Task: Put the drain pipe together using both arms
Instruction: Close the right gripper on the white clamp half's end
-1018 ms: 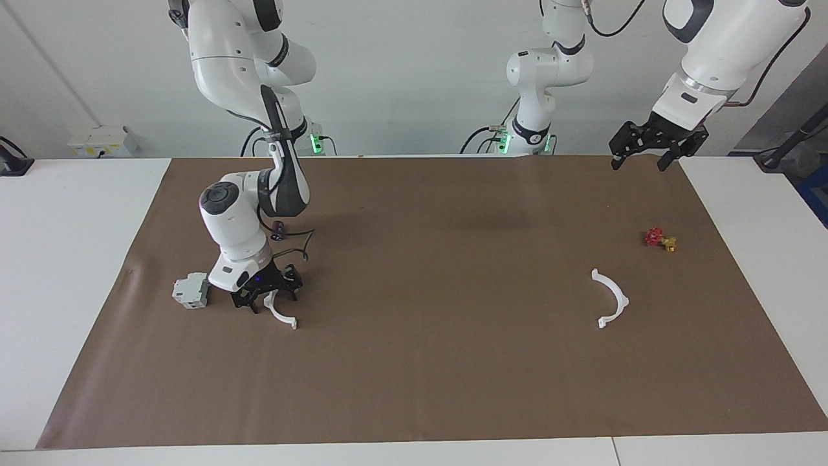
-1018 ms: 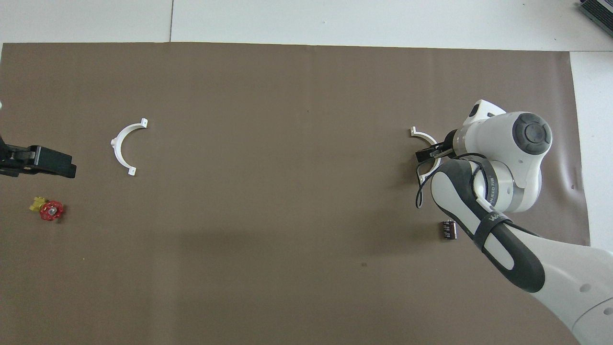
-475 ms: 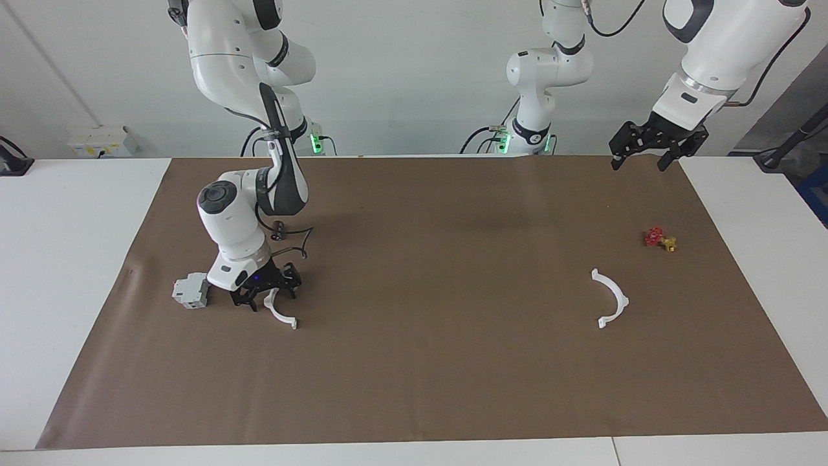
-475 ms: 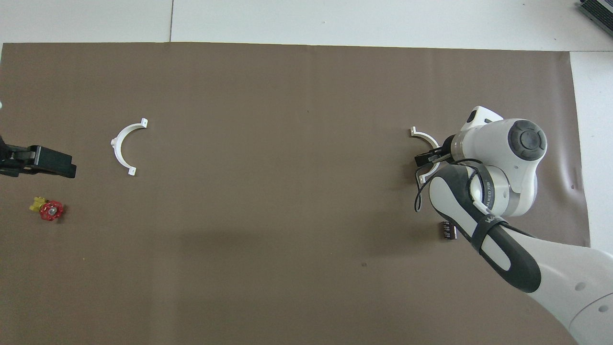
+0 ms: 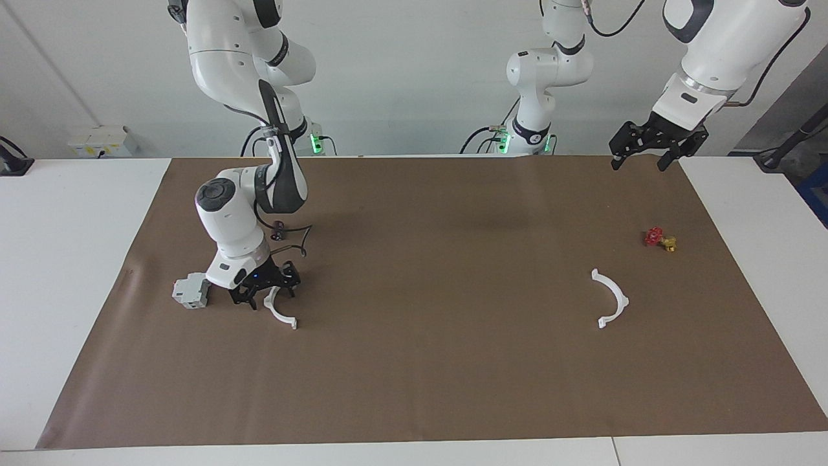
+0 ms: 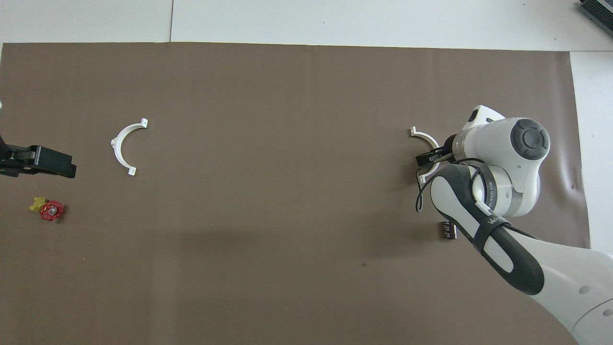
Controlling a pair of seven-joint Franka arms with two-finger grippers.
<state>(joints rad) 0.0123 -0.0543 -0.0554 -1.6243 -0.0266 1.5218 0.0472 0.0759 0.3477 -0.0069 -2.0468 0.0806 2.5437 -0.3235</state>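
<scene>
My right pincer sits open astride one half-ring beside the grey block, so I should close squarely on its arc; my left pincer waits open, the other half-ring near the red valve.

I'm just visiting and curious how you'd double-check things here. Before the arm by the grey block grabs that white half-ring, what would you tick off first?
1. Right gripper down at the half-ring beside the grey block: ok.
2. Right gripper open, a finger on each side of the half-ring's middle: ok.
3. Half-ring lying flat on the brown mat, not yet lifted: ok.
4. Grey block clear of the right gripper's fingers: cannot tell, they sit very close.
5. Second half-ring free on the mat near the red-and-gold valve piece: ok.
6. Left gripper open and waiting in the air over the mat's edge: ok.
</scene>
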